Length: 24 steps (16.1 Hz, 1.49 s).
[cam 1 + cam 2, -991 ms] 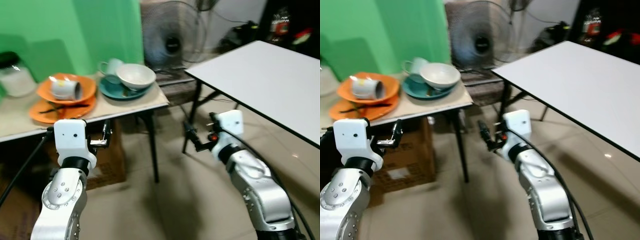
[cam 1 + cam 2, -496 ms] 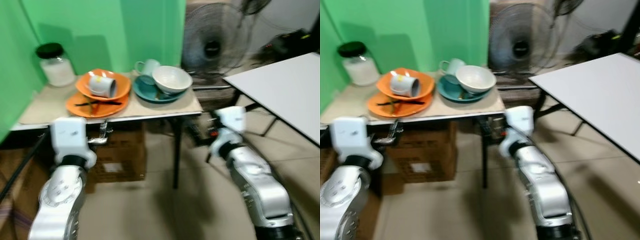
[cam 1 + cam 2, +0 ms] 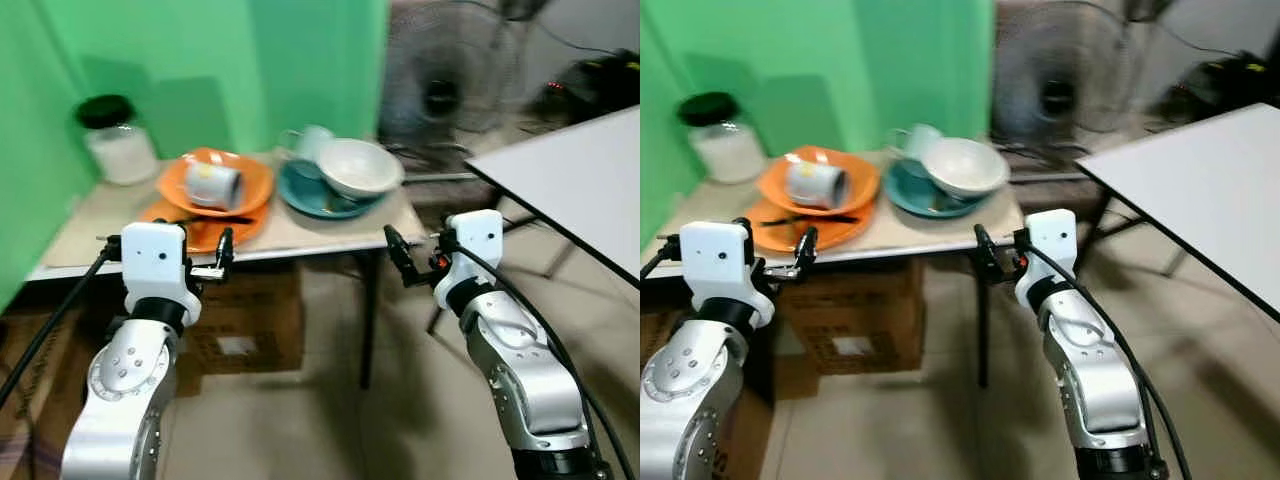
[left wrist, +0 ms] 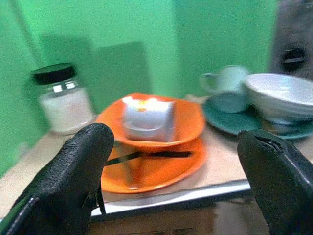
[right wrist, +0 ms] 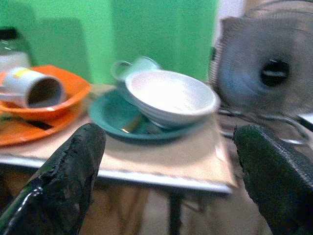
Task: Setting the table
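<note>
A small beige-topped side table [image 3: 300,232] stands against a green wall. On it an orange bowl [image 3: 250,183] holds a white mug [image 3: 213,184] lying on its side, over an orange plate [image 3: 175,228] with dark cutlery [image 4: 146,155]. Beside them a teal plate [image 3: 305,192] carries a white bowl [image 3: 358,165] and a pale cup [image 3: 306,141]. My left gripper [image 4: 176,147] is open and held before the table's front edge, facing the orange dishes. Just off the table's right corner, my right gripper [image 5: 166,142] is also open, facing the white bowl. Both are empty.
A black-lidded jar [image 3: 118,152] stands at the table's back left. Under the table sits a cardboard box [image 3: 245,330]. A large white table [image 3: 585,185] extends on the right, with a floor fan [image 3: 440,95] behind. Tiled floor lies between the two tables.
The camera has swung left, so the side table now sits nearer the middle of the view. Both arms stay raised in the same pose with their fingers apart.
</note>
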Motion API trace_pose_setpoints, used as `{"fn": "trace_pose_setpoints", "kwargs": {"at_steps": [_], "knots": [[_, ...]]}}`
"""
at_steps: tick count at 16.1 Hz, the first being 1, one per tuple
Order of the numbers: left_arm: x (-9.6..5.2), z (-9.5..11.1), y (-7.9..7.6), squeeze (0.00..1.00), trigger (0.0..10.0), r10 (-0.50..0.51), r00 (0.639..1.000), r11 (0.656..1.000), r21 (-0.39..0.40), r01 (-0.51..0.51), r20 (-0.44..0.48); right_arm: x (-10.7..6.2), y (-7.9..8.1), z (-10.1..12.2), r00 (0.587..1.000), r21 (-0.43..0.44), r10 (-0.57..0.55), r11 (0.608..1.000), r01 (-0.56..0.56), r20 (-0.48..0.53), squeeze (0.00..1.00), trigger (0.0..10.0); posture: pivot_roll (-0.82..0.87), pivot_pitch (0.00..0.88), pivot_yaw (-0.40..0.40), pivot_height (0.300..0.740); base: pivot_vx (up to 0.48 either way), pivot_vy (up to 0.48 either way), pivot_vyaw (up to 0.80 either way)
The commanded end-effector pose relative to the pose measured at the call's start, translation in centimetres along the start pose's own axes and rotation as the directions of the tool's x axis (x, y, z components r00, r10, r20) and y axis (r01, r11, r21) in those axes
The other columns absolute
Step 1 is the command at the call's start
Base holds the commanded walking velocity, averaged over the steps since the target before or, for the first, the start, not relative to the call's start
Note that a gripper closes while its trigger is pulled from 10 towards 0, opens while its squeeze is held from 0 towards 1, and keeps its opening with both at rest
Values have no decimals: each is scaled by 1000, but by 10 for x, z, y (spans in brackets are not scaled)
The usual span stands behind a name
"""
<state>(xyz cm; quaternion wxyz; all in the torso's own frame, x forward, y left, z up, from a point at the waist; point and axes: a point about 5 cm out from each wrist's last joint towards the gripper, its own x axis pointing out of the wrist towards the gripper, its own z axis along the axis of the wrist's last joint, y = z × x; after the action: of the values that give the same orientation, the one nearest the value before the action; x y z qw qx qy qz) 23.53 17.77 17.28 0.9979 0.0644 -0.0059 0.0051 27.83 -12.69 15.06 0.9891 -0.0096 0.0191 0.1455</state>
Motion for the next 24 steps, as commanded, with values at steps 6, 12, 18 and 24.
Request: {"fn": "trace_pose_setpoints", "kwargs": {"at_steps": [6,12,18,24], "knots": [[5,0,-6,0,10000,-32,999,999,10,32,-3,0,4,1,1000,-16,12,1000,-12,-11,0,10000,-4,0,54,740,284,0,0],[4,0,-10,0,10000,-43,999,999,15,43,12,15,9,11,998,29,63,998,-64,25,0,10000,6,0,25,740,283,0,0],[6,1,-11,0,10000,-57,998,998,33,57,24,21,-5,14,1000,73,3,997,-5,26,0,10000,-3,0,23,740,281,0,0],[9,0,-18,0,10000,-101,995,993,61,99,27,25,-18,20,999,77,-12,997,8,45,0,10000,-32,0,19,740,281,0,0]]}}
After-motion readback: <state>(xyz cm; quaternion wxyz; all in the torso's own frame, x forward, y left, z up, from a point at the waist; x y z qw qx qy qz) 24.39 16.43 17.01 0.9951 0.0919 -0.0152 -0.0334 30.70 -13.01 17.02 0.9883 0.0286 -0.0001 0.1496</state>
